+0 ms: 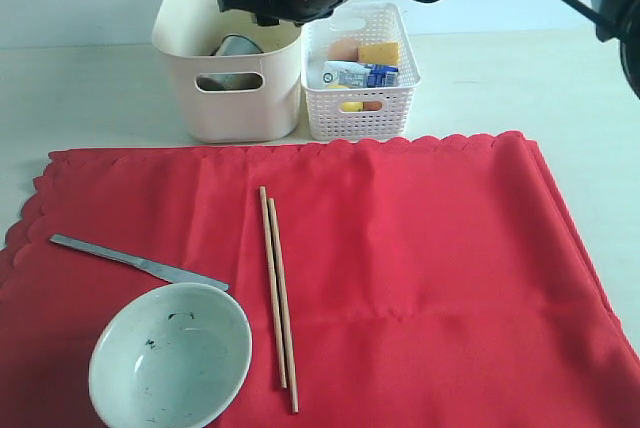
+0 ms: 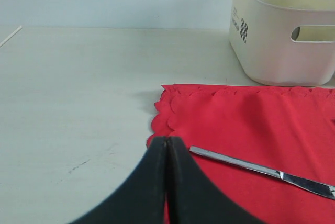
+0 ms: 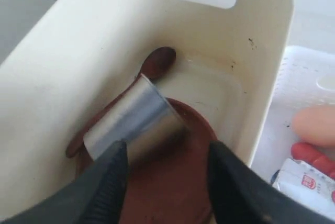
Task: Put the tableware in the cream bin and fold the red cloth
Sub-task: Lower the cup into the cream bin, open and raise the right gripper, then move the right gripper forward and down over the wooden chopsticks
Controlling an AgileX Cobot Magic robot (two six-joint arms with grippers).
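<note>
Red cloth (image 1: 420, 248), just the one, lies spread flat carrying one pale speckled bowl (image 1: 170, 353), one metal knife (image 1: 135, 261) and two wooden chopsticks (image 1: 278, 288), with two containers side by side just past its scalloped far edge: a cream bin (image 1: 230, 108) and a white lattice basket (image 1: 360, 113). Over the bin, beyond the cloth, the right gripper (image 3: 167, 153) hangs with fingers part open on nothing, its arm hiding part of the rim, and inside lie one steel cup (image 3: 131, 122) tipped over on one round brown plate (image 3: 172, 182) beside one dark wooden spoon (image 3: 157, 62), while the basket holds a cheese block (image 1: 379, 52) and a milk carton (image 1: 355, 74) among other food. Well above the table, back from the cloth's corner and the knife, the left gripper (image 2: 166, 143) has its fingers pressed together, empty
</note>
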